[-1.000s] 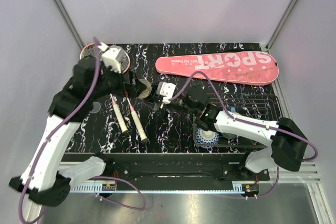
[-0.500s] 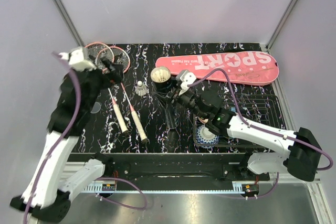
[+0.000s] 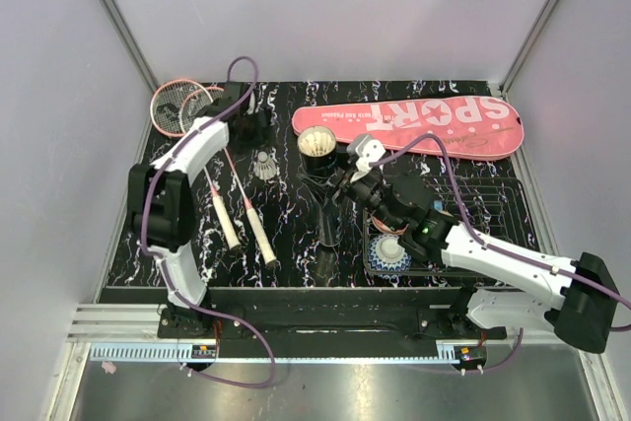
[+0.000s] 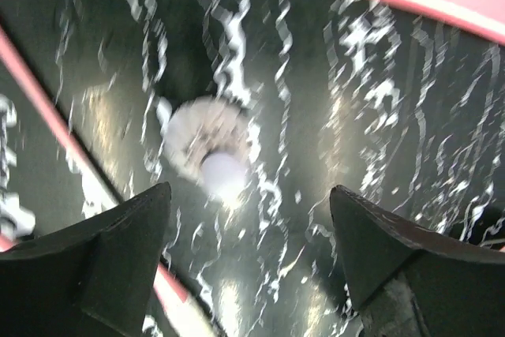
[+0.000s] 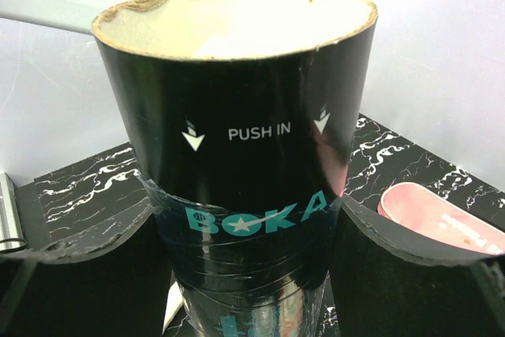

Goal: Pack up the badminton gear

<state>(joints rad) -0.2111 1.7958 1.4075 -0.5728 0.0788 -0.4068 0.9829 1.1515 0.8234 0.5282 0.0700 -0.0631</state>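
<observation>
Our right claw (image 5: 246, 274) is clamping the tube (image 5: 237, 140), mouth up, near the middle of the table (image 3: 296, 255). Our left claw (image 4: 246, 258) is hanging spread and empty over a shuttlecock (image 4: 207, 151) lying between the rackets (image 3: 229, 231) and the cover (image 3: 409, 123).

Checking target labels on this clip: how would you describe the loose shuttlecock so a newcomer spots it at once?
Start at the pink cover at the back of the table. Near its left tip, between the racket shafts and the black tube, sits the shuttlecock. It is the only small white feathered thing lying loose there.
</observation>
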